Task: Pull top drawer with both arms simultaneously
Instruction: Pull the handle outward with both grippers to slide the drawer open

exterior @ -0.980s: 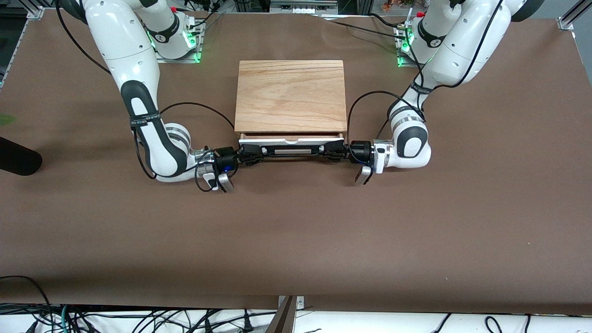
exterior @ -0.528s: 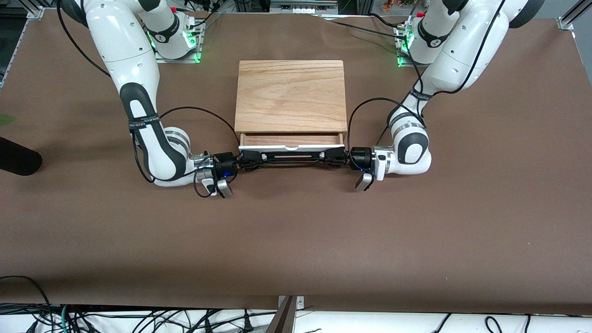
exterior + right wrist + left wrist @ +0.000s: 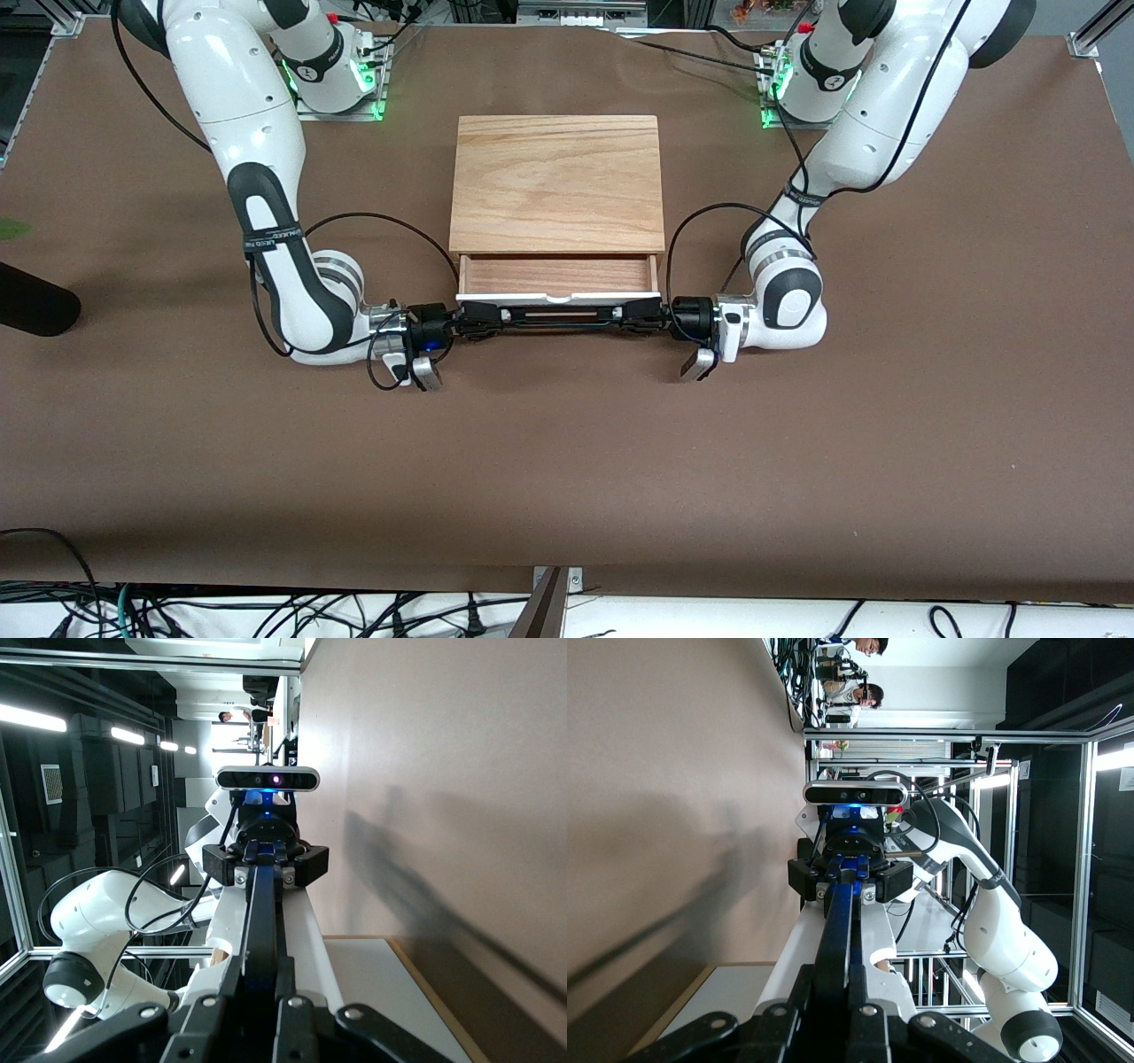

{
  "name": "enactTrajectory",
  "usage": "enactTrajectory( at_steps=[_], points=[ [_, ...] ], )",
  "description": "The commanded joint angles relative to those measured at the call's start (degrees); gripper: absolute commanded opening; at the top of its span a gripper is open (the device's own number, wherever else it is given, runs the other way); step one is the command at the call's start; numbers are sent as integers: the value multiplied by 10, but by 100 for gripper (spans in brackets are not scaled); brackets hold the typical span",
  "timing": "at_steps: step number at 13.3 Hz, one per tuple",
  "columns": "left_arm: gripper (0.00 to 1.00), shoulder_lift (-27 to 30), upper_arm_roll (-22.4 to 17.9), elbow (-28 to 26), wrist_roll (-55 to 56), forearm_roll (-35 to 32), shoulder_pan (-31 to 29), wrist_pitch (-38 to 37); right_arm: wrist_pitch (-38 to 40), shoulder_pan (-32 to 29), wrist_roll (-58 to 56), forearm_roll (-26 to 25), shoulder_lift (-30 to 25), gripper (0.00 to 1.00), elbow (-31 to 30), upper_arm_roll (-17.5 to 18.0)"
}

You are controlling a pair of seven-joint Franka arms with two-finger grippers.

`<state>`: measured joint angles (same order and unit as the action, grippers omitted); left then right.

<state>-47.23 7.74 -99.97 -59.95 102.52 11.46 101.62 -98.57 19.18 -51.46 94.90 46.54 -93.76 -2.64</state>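
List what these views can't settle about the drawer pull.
- Front view: top drawer depth still inside; the cabinet top covers it.
- Front view: any lower drawers, hidden beneath.
- Wrist views: left gripper and right gripper fingertips, cut by the frame edge on the handle.

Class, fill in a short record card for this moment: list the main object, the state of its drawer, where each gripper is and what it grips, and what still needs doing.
object: wooden cabinet on a brown table
top drawer: partly pulled out, interior visible and empty
handle: black bar across the white front
left gripper: shut on the handle end toward the left arm's end of the table
right gripper: shut on the handle's end toward the right arm
remaining: likely pulling the drawer farther out
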Motion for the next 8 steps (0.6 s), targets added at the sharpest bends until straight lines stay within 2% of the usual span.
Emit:
enactTrajectory(
  at_steps=[1,8],
  points=[
    [0,-44,-39,26,12,3,3,24,44,-46,42,34,-18,0,34,2],
    [0,-76,-55,90,57,2,10,23,42,-54,53,34,-3,0,65,2]
  ],
)
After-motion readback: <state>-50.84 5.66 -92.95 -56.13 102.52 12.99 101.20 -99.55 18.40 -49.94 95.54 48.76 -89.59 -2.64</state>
